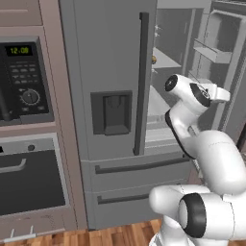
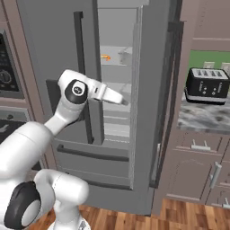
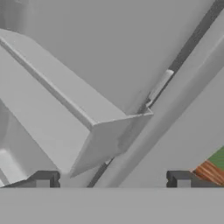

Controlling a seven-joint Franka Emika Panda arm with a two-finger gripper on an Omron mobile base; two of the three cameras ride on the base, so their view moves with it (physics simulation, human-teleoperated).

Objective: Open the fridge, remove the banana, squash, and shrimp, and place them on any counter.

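Fridge [image 1: 110,72]: two doors (one swung open), two drawers.

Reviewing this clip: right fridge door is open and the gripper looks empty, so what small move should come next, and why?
Probably push the open door wider with the hand before reaching in toward the shelves. The gripper is open and holds nothing, facing a door bin rather than food. A small orange-yellow item, maybe the banana, sits on an upper shelf inside the fridge.
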